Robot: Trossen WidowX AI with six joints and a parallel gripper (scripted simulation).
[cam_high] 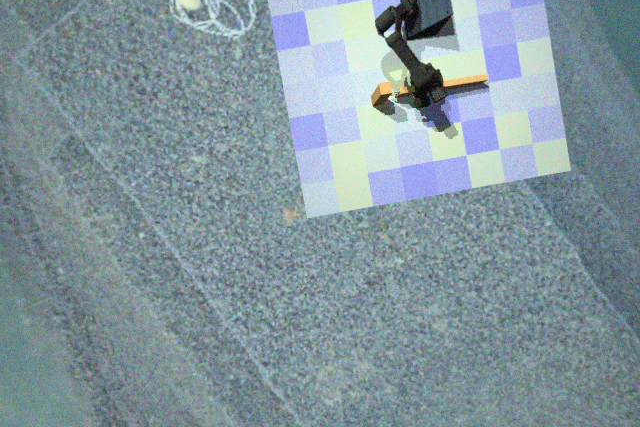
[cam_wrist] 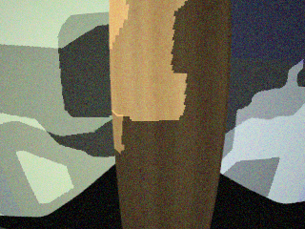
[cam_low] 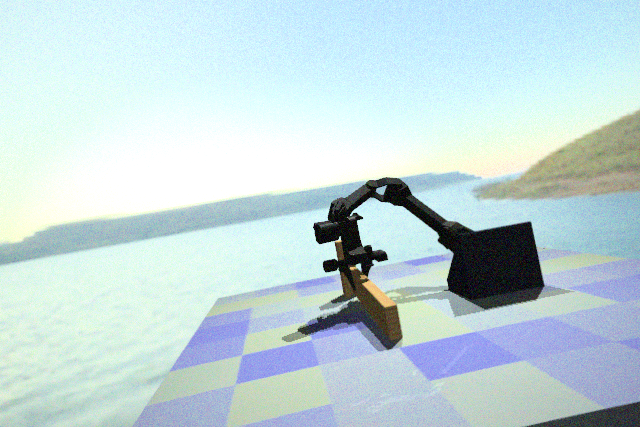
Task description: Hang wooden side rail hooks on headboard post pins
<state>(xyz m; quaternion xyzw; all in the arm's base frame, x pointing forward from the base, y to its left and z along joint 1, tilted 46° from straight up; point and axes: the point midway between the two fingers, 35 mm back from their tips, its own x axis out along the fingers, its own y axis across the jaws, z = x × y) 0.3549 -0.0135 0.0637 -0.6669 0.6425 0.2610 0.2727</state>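
Rail (cam_high: 467, 81) (cam_low: 379, 303) (cam_wrist: 152, 72) and table (cam_high: 351, 169) (cam_low: 279, 391) (cam_wrist: 24, 29) come first: the long wooden piece stands on its narrow edge, running across the checkered top, its far end seemingly down on the surface and its other end just beside the post. The single dark arm (cam_high: 405, 52) (cam_low: 426, 210) reaches over it from one side, so there is no choice of arm to make. Along the rail's length, the relation that matters is a nearly straight line: far end, grip, hooked end, post. From above, the upright wooden post (cam_high: 381, 94) (cam_low: 339, 251) lies to the picture's left of the rail, close to being in line with its long axis, with a narrow gap between the wood of the two. The gripper (cam_high: 422, 96) (cam_low: 356, 277) (cam_wrist: 168, 171) straddles the rail nearer the post end than the far end, and its fingers are clamped on the rail, one on each broad side; the wrist view shows the wood passing straight between them. Small pale bits at the rail's end, probably the hooks (cam_high: 397, 95), face the post, but whether they are in the slot is too small to tell, and the pins cannot be made out. My judgement is that the coming move should carry the rail lengthwise toward the post, then down to seat it; a slight twist about the grip could send the hooks past the slot.
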